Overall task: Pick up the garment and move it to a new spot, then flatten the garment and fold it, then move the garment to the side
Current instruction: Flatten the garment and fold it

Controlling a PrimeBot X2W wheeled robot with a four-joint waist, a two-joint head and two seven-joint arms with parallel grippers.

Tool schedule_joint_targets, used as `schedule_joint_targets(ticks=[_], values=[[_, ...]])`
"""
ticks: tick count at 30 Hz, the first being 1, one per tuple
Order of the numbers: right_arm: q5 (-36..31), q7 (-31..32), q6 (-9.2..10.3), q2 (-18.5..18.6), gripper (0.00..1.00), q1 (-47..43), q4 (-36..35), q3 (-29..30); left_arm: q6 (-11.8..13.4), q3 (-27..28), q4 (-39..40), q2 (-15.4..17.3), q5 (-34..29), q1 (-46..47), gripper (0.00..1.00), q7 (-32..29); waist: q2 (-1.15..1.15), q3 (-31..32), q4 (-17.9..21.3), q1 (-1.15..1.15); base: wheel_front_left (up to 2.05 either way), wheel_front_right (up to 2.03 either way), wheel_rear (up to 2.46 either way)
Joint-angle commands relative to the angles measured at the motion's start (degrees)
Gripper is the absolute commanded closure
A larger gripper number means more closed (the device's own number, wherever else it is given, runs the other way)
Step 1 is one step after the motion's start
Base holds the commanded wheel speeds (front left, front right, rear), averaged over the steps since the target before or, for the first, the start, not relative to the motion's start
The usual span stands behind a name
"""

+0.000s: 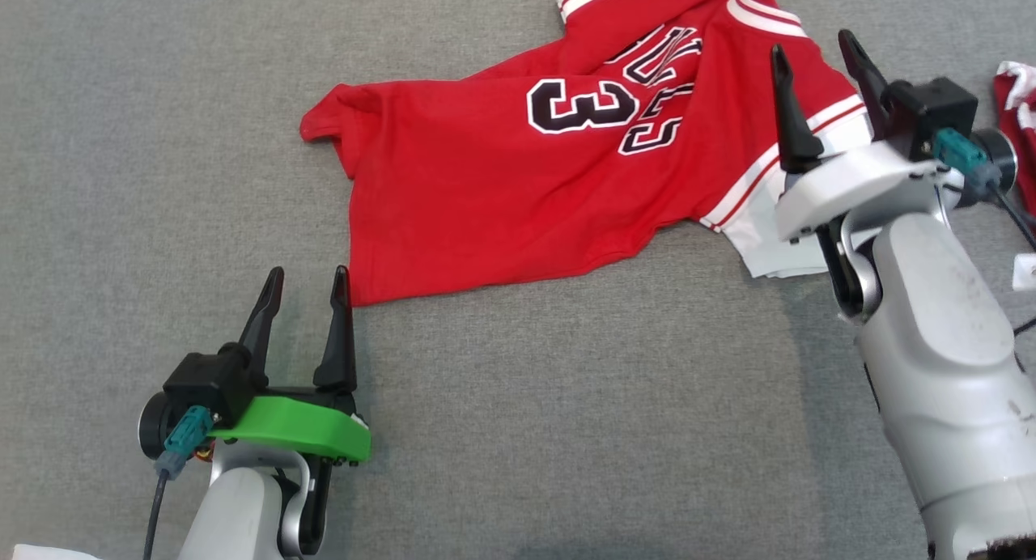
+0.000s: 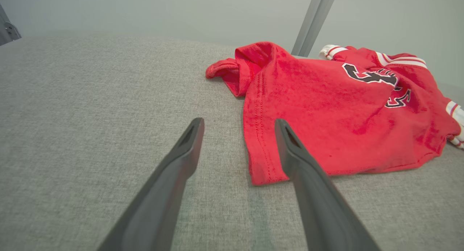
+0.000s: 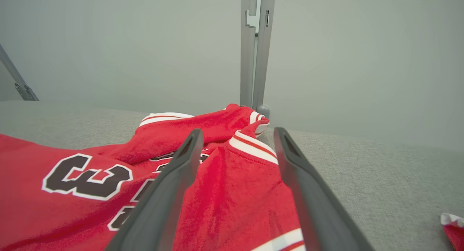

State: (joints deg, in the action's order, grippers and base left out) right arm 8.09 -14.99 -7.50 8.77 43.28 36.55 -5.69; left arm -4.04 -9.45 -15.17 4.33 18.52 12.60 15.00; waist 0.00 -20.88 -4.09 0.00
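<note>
If from wrists, post [image 3: 266, 62] behind garment [image 3: 235, 193]

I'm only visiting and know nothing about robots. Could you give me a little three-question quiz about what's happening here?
1. True or false: the left gripper is clamped on the red jersey.
2. Which digit reads plainly on the jersey? A) 7 B) 3 C) 9
3. Fill in: the fingers of the right gripper stand ____ over the jersey.
Key: 1 false; 2 B; 3 open.
</note>
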Motion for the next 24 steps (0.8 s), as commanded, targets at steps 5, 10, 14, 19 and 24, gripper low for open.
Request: schedule_joint_targets(ticks=[5,10,14,19,24], values=[[-0.58,-0.19,0.02,-2.74,0.00,-12.36,-11.26,4.71,-0.02,0.22,-2.82,0.80,0.52,1.32,0.00,-0.01,0.00,2.66,3.58,0.00,0.00,0.00,0.00],[-1.13,-0.20,0.02,-5.04,0.00,-20.73,-17.47,7.88,-0.43,0.20,-4.64,1.61,0.26,2.80,0.00,0.06,0.00,2.94,4.93,0.00,0.00,0.00,0.00],[-1.26,-0.20,0.02,-5.65,0.00,-23.45,-20.04,7.84,-0.62,-0.02,-7.08,2.66,-0.23,6.36,0.00,-0.28,0.00,2.21,6.33,0.00,0.00,0.00,0.00],[-1.77,-0.21,0.02,-5.81,0.00,-23.37,-21.59,7.00,-0.94,-0.51,-11.71,3.74,-0.93,12.70,0.00,-1.11,0.00,0.75,7.95,0.00,0.00,0.00,0.00],[-0.62,-0.21,0.02,-5.84,0.00,-22.94,-22.11,5.73,-1.13,-0.56,-17.94,4.29,-0.62,18.13,0.00,-1.55,0.00,-0.40,9.26,0.00,0.00,0.00,0.00]])
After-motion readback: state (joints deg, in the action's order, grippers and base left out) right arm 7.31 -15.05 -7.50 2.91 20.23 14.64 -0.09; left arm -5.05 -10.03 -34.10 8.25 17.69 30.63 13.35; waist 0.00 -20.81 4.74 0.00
